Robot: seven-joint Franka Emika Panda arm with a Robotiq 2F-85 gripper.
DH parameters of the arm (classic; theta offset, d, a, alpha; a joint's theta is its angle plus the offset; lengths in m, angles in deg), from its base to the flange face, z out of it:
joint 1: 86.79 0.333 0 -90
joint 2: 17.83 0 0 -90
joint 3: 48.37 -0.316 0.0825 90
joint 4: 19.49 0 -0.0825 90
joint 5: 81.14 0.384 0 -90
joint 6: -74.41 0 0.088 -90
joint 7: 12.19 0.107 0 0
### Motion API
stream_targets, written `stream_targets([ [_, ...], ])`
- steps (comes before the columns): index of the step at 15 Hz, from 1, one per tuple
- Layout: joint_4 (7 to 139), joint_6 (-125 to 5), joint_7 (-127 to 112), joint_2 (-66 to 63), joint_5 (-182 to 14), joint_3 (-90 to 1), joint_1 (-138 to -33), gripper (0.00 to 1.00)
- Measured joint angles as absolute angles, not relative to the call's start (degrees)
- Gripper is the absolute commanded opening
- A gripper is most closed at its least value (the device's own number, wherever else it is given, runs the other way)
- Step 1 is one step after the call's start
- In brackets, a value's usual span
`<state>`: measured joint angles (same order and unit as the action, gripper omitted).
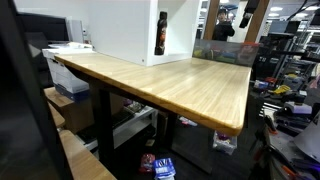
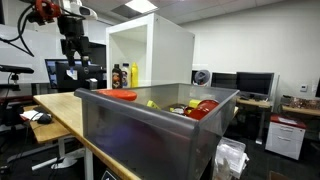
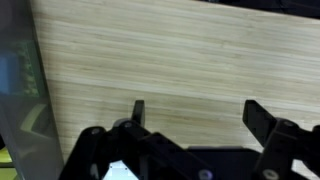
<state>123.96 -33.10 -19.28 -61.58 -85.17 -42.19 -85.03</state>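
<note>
Jaws stood wide apart and empty, both fingers (image 3: pixel 138 112) showing in the wrist view with only bare wood between them. They hung from the arm (image 2: pixel 70 25) above the worktop (image 1: pixel 170 80), one long slab of pale, striped wood on dark legs, seen in both exterior views.

Nearest them was one grey bin; farther off were three bottles (image 2: pixel 125 74), one dark, one white and one yellow. These stood upright side by side inside the open front of one white box (image 2: pixel 150 45). How far they were from the jaws could not be told.

The grey bin (image 2: pixel 150 125) filled the foreground in an exterior view. One flat red disc (image 2: pixel 120 93) lay at its far rim, and yellow and red pieces sat inside, too small to count. A grey edge (image 3: pixel 15 90) ran down the left of the wrist view; whether it belonged to that bin could not be told.

The room was a white-walled lab or office. Two monitors (image 2: pixel 245 85) stood on a far desk, with one white drawer unit (image 2: pixel 285 135) beside it and one pale bag (image 2: pixel 230 160) on the floor. Boxes and clutter lay under and beyond the worktop.
</note>
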Motion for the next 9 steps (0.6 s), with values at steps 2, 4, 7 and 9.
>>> stream_targets([
  [2,123.98,-33.69,-19.29,-61.6,-85.18,-42.23,-85.09,1.0],
  [4,123.99,-36.07,-19.28,-61.79,-85.18,-42.26,-85.38,1.0],
  [7,123.69,-37.95,-19.28,-62.73,-85.18,-42.19,-85.79,1.0],
  [9,123.51,-38.08,-19.28,-63.64,-85.18,-42.19,-85.79,1.0],
])
